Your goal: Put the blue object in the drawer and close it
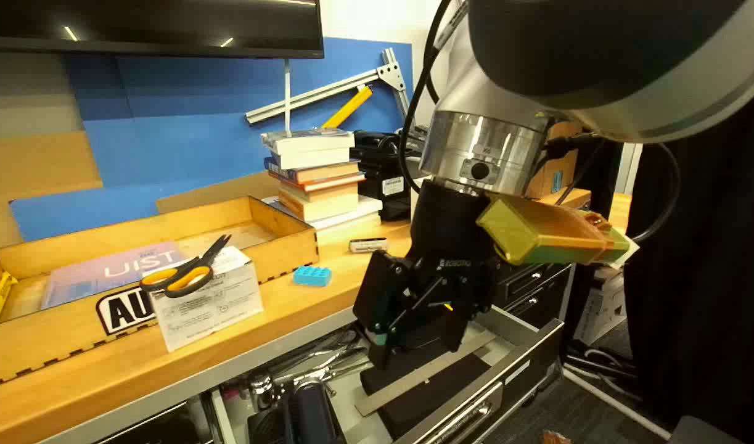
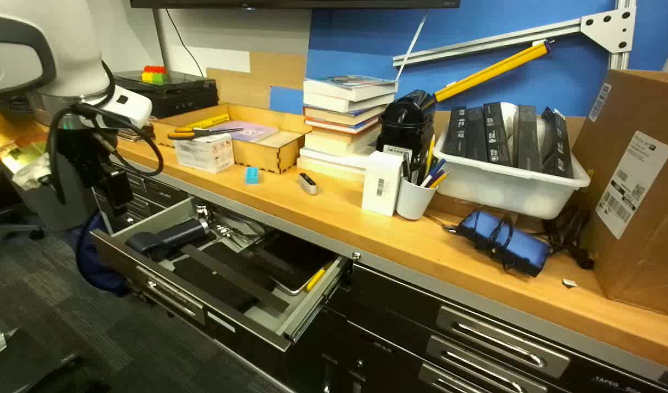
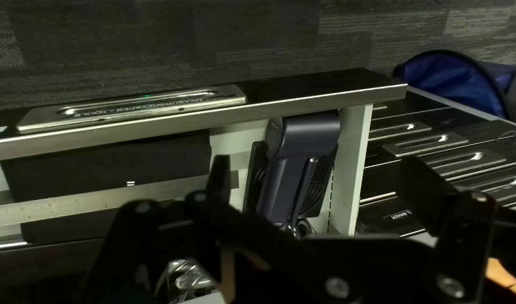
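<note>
My robot arm (image 1: 484, 151) extends from the right in an exterior view, its black tool (image 1: 417, 347) hanging in the air by the drawer (image 2: 170, 295), which stands pulled out below the wooden tabletop (image 2: 323, 218). The wrist view shows the tool's two fingers (image 3: 220, 171) spread wide apart. The small light-blue brick (image 1: 312, 275), with studs on its upper face, sits on the tabletop between a shallow wooden tray (image 2: 257, 157) and the near edge, apart from the tool. In both exterior views a white box (image 2: 194, 155) stands to the brick's left, with yellow-handled scissors (image 1: 213, 251) lying on top, and a small grey device (image 2: 307, 184) lies to the brick's right. Right of the tray I see a stack of books (image 2: 342, 120). Inside the drawer, in the wrist view, a dark item shaped like a hair dryer (image 3: 283, 177) lies at the right, and a metal ruler (image 3: 72, 204) stretches across a flat black piece (image 3: 114, 162) at the left. A blue panel (image 1: 179, 132) covers part of the far wall.
</note>
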`<state>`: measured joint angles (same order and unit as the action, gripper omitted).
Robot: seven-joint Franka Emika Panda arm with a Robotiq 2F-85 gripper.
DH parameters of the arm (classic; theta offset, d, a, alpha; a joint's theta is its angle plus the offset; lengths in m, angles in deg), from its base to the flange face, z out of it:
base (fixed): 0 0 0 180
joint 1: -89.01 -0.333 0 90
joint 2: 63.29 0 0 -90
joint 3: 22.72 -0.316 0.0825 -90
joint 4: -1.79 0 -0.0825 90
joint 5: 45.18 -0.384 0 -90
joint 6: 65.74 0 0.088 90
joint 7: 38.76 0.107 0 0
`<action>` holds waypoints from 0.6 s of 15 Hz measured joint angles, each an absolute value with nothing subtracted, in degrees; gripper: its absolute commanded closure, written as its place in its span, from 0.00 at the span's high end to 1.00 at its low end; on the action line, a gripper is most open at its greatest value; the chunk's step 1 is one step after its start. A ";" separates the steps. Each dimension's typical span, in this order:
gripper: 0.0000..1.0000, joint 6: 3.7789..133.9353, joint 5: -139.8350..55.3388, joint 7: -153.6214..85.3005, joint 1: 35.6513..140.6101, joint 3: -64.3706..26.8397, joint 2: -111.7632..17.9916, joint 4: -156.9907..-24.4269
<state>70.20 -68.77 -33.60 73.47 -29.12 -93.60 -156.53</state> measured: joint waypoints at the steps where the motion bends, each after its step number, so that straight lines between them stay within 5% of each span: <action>1: 1.00 70.21 -68.77 -33.60 73.47 -29.11 -93.59 -156.51; 9: 1.00 73.26 -65.86 -29.76 75.53 -30.54 -91.64 -154.78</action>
<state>73.26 -65.86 -29.76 75.53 -30.54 -91.64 -154.78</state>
